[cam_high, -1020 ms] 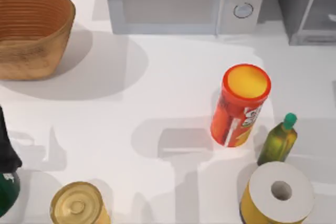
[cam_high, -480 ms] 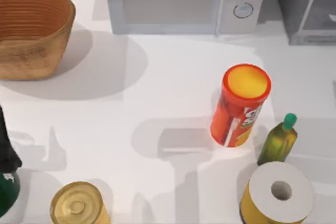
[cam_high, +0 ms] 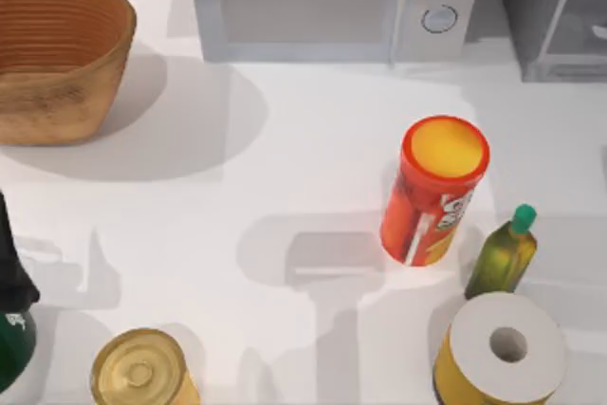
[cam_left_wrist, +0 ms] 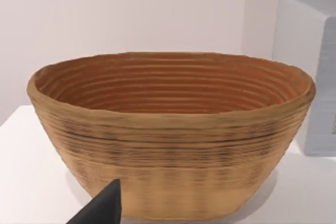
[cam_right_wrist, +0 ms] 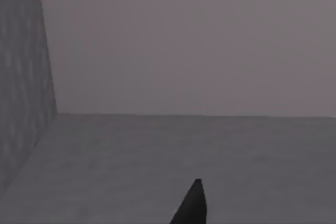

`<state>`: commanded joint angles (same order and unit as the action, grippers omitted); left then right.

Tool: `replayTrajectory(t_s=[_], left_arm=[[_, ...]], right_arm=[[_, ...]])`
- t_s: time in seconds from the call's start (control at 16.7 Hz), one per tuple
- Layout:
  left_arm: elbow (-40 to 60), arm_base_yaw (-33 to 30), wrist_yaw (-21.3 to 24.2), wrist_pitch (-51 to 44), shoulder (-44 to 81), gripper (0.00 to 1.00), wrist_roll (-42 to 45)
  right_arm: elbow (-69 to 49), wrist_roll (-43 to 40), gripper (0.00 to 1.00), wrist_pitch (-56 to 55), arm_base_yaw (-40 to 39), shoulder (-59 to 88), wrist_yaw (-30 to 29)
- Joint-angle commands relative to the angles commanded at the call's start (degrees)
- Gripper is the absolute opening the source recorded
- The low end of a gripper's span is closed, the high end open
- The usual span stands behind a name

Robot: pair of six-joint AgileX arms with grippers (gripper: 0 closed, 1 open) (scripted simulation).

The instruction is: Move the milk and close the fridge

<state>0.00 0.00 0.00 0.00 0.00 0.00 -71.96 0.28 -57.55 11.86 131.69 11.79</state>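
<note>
The large grey metallic fridge (cam_high: pixel 555 11) stands beside the white-grey microwave (cam_high: pixel 332 2). The right wrist view faces grey inner walls. How either arm's jaws stand, I cannot tell.

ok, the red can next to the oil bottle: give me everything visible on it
The red can is a tall cylinder, upright on the white table right of centre. It has a flat yellow-orange top inside a red rim, and a glossy red wall with yellow and white print. The green-capped oil bottle stands close at its right; whether they touch is unclear. No gripper is near it.
</note>
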Motion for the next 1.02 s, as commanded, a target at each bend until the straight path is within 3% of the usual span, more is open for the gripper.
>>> replayTrajectory(t_s=[0.18,0.24,1.02], left_arm=[[0.0,0.0,0.0,0.0,0.0,1.0,0.0],[0.0,0.0,0.0,0.0,0.0,1.0,0.0],[0.0,0.0,0.0,0.0,0.0,1.0,0.0]], right_arm=[[0.0,0.0,0.98,0.0,0.0,0.0,0.0],[0.0,0.0,1.0,0.0,0.0,0.0,0.0],[3.5,0.4,1.0,2.8,0.5,-5.9,-1.6]])
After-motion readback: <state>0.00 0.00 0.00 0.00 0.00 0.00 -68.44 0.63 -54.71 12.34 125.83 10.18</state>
